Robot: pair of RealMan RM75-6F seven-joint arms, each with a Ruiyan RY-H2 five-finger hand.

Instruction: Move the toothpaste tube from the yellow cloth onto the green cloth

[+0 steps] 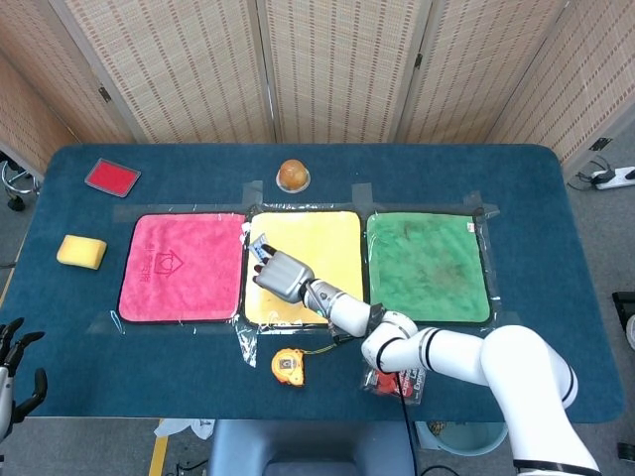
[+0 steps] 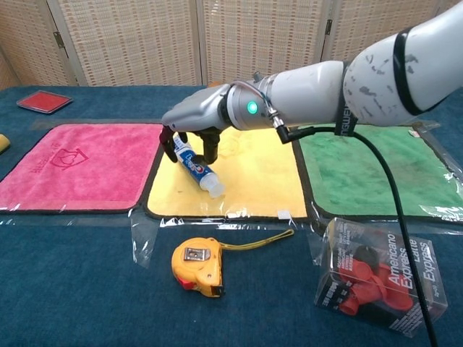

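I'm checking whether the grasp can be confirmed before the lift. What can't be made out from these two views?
- Head view: the right hand covers most of the toothpaste tube; only its flat end shows.
- Chest view: the right hand straddles the toothpaste tube, but finger contact is shadowed, so whether it grips cannot be told.
- Head view: the left hand is cut by the frame's edge; the chest view lacks it.
- Head view: tube print is too small to read.

"Americano Express Latte Express" on clear box (image 2: 382,280)
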